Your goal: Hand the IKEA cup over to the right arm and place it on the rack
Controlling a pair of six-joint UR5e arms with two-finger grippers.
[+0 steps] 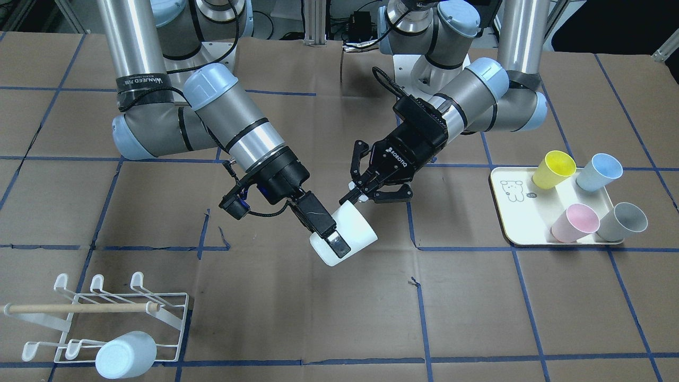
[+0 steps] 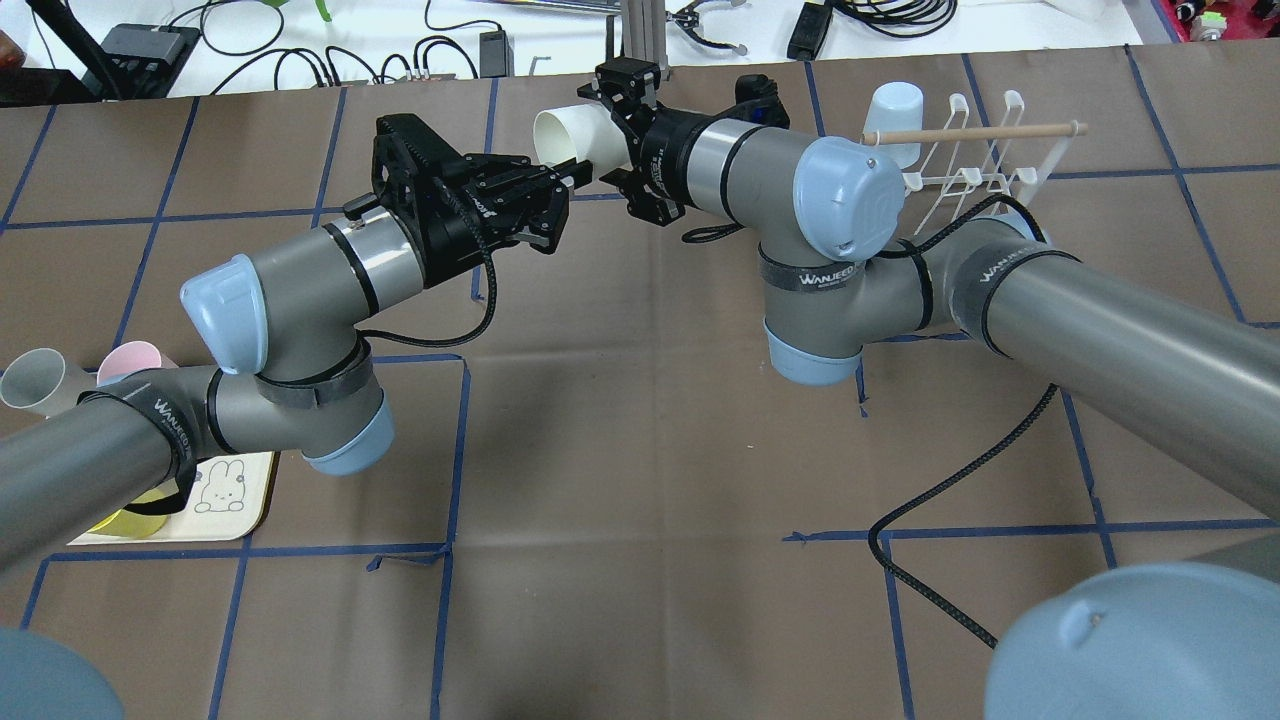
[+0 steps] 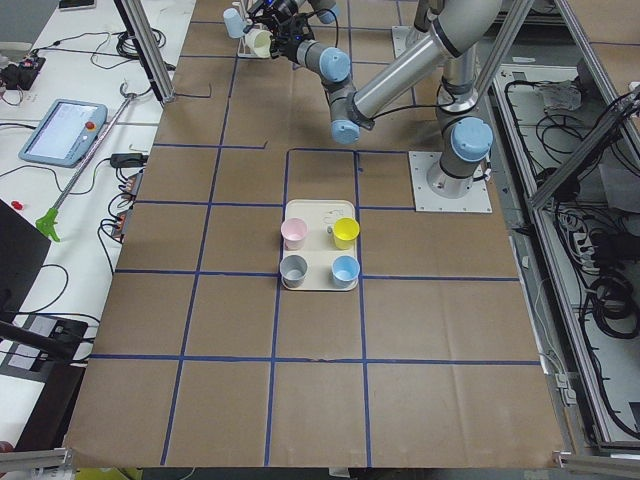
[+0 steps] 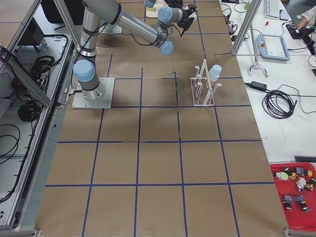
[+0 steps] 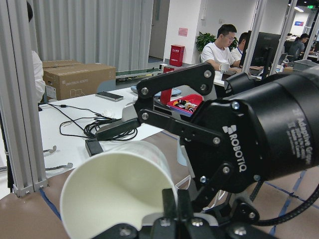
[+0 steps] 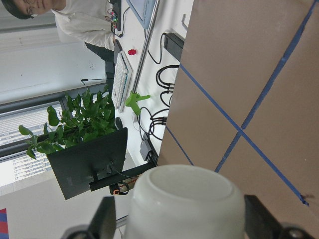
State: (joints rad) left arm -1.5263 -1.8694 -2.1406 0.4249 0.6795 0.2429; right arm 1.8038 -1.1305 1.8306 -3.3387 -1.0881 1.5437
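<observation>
IKEA cup (image 1: 355, 225) mid-air over table (image 1: 477, 318) centre: handover step. Left gripper (image 1: 356, 192) jaws pinch rim; right gripper (image 1: 339, 240) jaws only start closing around body. Next, you free left, retreat, carry cup to rack (image 1: 79, 307).

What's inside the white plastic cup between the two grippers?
Nothing shows inside the white plastic cup: the left wrist view sees only bare white wall. A finger of the left gripper hooks over the rim, hiding a low strip.

Matt white plastic cup (image 1: 356, 227); white wire rack (image 1: 165, 317), wooden dowel (image 1: 79, 307); brown paper tabletop (image 1: 329, 329)
</observation>
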